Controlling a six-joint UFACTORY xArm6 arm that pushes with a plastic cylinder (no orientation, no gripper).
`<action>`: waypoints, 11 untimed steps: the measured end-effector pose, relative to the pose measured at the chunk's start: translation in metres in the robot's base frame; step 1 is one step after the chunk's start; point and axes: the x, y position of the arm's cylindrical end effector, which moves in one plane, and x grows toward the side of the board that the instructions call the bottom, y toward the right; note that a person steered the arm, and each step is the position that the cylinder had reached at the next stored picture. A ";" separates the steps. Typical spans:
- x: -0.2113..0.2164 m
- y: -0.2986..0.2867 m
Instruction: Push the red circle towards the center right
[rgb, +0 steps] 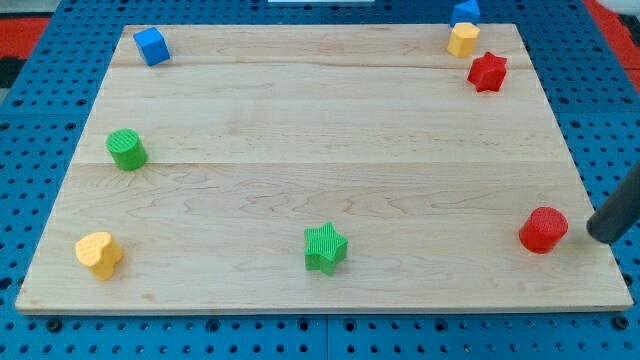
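Observation:
The red circle (543, 230) lies on the wooden board (320, 160) near its lower right corner. My tip (601, 233) is the lower end of a dark rod that enters from the view's right edge. It stands just to the right of the red circle, with a small gap between them.
A red star (487, 72), a yellow block (462, 40) and a blue block (465, 11) sit at the top right. A blue cube (151, 46) is at the top left, a green circle (127, 149) at the left, a yellow heart (99, 254) at the bottom left, a green star (325, 248) at the bottom middle.

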 end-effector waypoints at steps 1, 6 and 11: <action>-0.013 -0.028; -0.016 -0.100; -0.096 -0.147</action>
